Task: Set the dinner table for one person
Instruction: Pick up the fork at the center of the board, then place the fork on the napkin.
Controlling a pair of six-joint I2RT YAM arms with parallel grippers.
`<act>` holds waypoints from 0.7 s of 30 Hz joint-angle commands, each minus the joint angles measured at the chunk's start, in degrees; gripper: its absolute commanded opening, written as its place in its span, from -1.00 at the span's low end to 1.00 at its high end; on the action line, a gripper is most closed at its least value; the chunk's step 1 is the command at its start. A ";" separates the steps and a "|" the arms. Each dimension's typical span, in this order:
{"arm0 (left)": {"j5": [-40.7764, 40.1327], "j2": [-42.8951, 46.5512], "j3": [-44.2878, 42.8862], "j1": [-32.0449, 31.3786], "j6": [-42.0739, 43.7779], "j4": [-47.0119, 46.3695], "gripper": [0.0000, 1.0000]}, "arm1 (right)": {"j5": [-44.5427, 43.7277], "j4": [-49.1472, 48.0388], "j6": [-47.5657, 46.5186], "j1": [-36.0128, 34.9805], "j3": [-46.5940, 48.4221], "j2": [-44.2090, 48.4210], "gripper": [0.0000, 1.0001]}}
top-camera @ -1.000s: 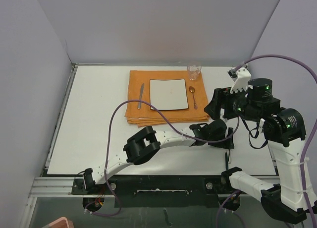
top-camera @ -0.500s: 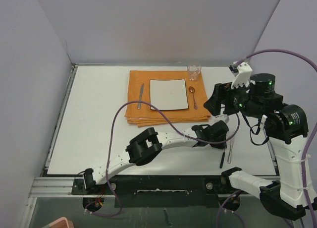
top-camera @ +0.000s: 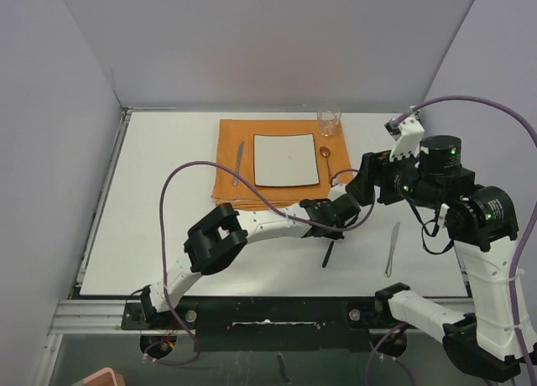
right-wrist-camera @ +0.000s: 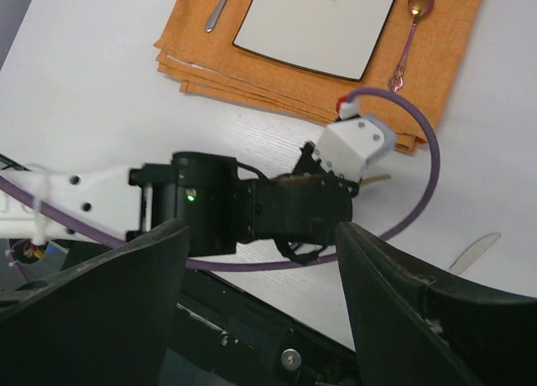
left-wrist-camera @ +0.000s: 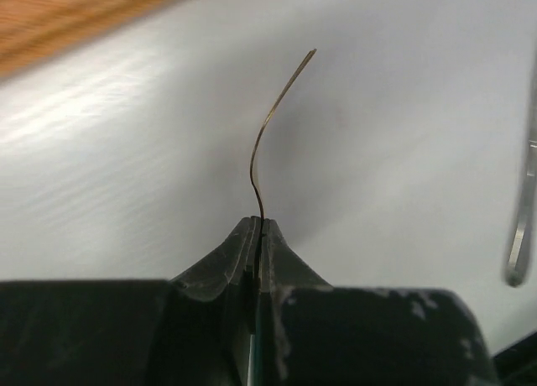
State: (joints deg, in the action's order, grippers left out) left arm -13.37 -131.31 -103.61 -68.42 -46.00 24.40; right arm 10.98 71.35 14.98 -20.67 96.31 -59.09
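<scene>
My left gripper is shut on a thin dark utensil, seen edge-on and curving up away from the jaws. From above, that utensil hangs from the left gripper over the dinner table, just in front of the orange cloth. On the cloth lie a square white plate, a knife to its left and a spoon to its right. My right gripper is open and empty, hovering above the left wrist.
A silver utensil lies on the table right of the left gripper, and it shows again at the left wrist view's right edge. A clear glass stands at the cloth's far right corner. Purple cables loop over the table.
The left gripper shut on the dark utensil near the front right, lifted it and carried it left toward the cloth. The silver utensil stayed behind. The right gripper stayed open.
</scene>
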 commanded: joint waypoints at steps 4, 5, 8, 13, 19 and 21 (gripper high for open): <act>-12.81 19.22 4.24 1.33 11.69 6.45 -1.00 | -0.73 -6.12 0.21 -0.25 -3.93 3.08 0.43; -13.83 20.74 4.65 1.33 12.39 6.82 -1.00 | -0.86 -6.48 0.22 -0.25 -3.94 3.13 0.43; -16.51 24.97 5.59 1.48 13.13 8.64 -1.00 | -0.92 -7.16 0.22 -0.20 -3.85 3.06 0.43; -21.66 30.59 6.73 5.07 16.60 12.29 -1.00 | -1.05 -8.01 0.93 -0.25 -4.55 3.88 0.43; -22.17 36.48 13.02 18.38 21.45 12.09 -1.00 | -1.41 -7.20 0.95 -0.25 -2.16 3.81 0.43; -21.24 37.30 14.95 22.30 23.04 11.13 -1.00 | -1.38 -7.06 0.84 -0.25 -0.85 3.35 0.43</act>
State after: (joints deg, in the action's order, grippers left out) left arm -32.97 -98.35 -91.61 -53.84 -27.35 35.35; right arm 10.07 66.15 15.84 -20.71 92.03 -55.48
